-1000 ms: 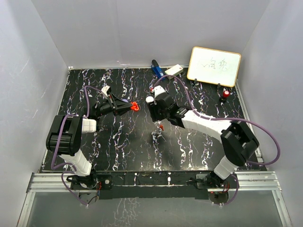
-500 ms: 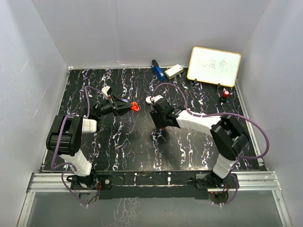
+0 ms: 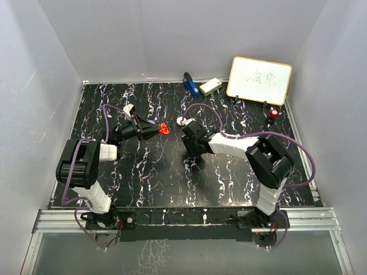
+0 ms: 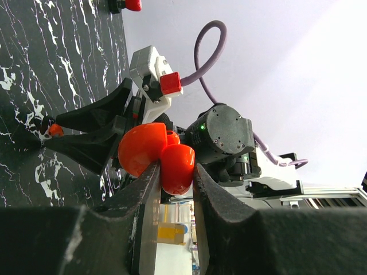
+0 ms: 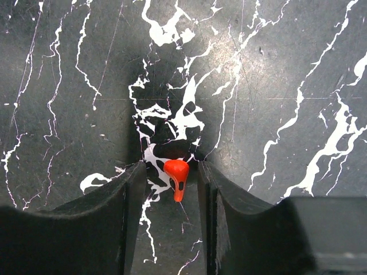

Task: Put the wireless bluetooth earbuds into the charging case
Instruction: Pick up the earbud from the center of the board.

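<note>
A second on, my right arm has folded in and sunk toward the table (image 3: 143, 189) — wrist lower, elbow drawn nearer the centre — while my left arm has not shifted. My right gripper (image 5: 170, 167) points down at a slant with its jaws spread. A red earbud (image 5: 176, 173) lies on the tabletop between them, nearer one finger than the other and, in the wrist view, touching neither. It is glossy plastic, a bulbous head tapering to a short stem with a dark slot. The surface under it is black with a slight sheen, veined in white like marble.

My left gripper (image 4: 175, 172) is pinching the charging case (image 4: 150, 150) — two smooth, rounded red halves, shiny as lacquer — at my fingertips, raised off the table and off to one side of my right jaws. The fingers (image 4: 212, 189) gripping it are matte black.
</note>
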Tool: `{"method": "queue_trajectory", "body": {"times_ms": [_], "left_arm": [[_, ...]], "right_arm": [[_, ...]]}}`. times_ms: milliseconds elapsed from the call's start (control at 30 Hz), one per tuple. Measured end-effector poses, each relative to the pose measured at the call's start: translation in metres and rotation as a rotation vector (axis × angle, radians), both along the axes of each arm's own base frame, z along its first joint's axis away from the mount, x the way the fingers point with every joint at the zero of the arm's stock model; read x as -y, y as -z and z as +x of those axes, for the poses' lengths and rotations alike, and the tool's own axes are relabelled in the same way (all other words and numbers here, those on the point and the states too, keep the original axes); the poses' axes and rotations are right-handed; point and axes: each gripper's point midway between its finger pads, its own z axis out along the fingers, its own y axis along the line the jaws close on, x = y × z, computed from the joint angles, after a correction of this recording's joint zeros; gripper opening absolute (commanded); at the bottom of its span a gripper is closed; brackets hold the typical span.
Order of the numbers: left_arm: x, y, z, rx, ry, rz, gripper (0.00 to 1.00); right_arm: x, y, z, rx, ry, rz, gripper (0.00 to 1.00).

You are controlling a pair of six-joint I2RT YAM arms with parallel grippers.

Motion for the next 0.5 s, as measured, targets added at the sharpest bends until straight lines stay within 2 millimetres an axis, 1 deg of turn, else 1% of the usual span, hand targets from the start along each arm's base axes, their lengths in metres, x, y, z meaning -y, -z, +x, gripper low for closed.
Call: {"method": "queue_trajectory", "body": {"times_ms": [500], "left_arm": [[-0.0002,0.0012,0.0001,-0.004,-0.005,0.000,0.00]], "right_arm": [[0.0044,0.0007,0.0046,-0.018,0.027,0.021,0.28]]}}
